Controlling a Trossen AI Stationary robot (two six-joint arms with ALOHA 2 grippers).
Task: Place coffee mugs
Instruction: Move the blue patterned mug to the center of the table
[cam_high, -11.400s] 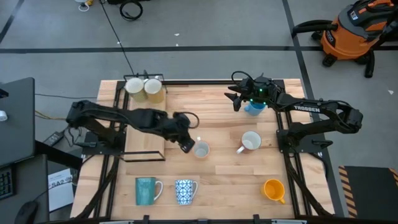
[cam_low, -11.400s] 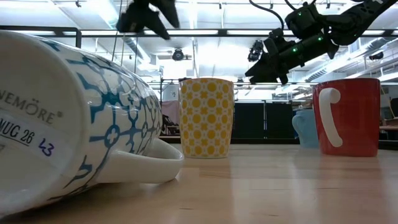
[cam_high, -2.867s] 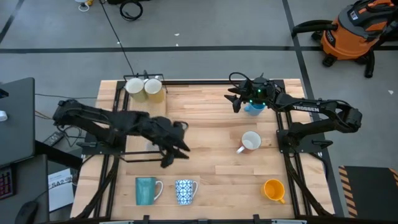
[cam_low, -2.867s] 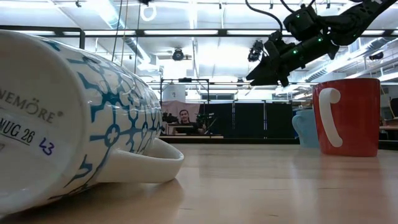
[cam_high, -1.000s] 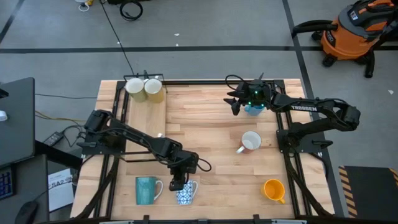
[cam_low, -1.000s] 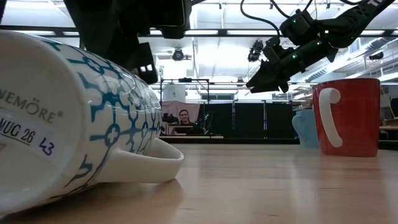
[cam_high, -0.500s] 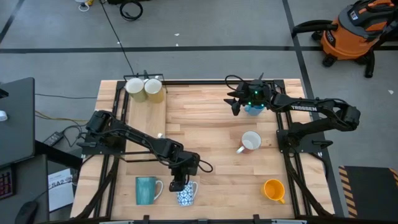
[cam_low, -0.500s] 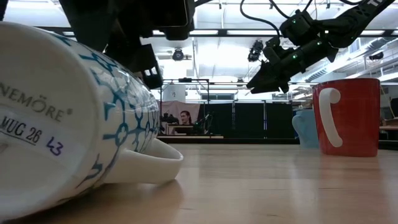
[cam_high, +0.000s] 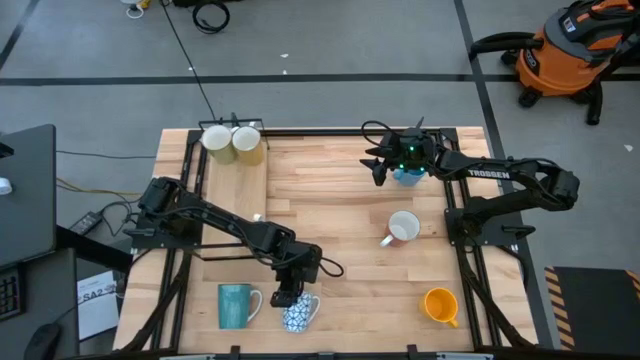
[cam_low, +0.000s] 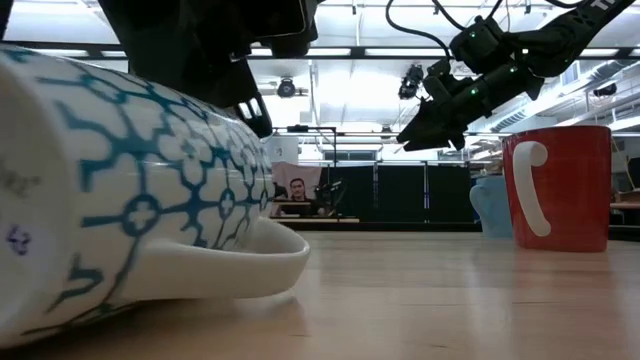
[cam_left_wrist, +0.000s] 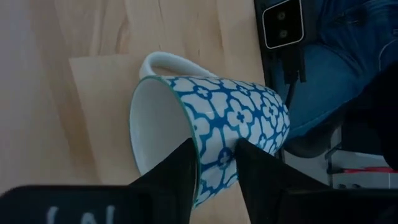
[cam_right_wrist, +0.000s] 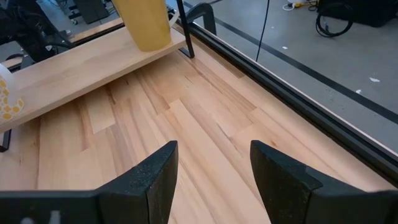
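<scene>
The blue-and-white patterned mug (cam_high: 303, 314) lies on its side near the table's near edge and fills the left of the low view (cam_low: 130, 190). Its handle (cam_low: 230, 270) is down on the wood. My left gripper (cam_high: 287, 298) is on it, shut on its wall at the mouth (cam_left_wrist: 214, 146). My right gripper (cam_high: 380, 166) hangs open over the far right of the table (cam_right_wrist: 211, 149), just above the light blue mug (cam_high: 409, 175), and touches nothing. My left gripper holds the patterned mug by its wall at the rim (cam_left_wrist: 217, 134), on the side away from the handle. One finger (cam_left_wrist: 177, 171) is inside the mouth and the other finger (cam_left_wrist: 255, 168) is outside on the pattern. It comes from above. The mug is tilted, with its handle side on the table.
A teal mug (cam_high: 234, 306) lies just left of the patterned one. A red mug (cam_high: 404, 226) and an orange mug (cam_high: 439, 305) are on the right half. A white mug (cam_high: 217, 138) and a pale yellow mug (cam_high: 248, 145) stand on a raised shelf at the far left.
My left gripper has come down onto the patterned mug's mouth. The mug has turned and tipped in the hold: in the low view its base label has swung partly out of sight to the left, while its handle has stayed on the table.
</scene>
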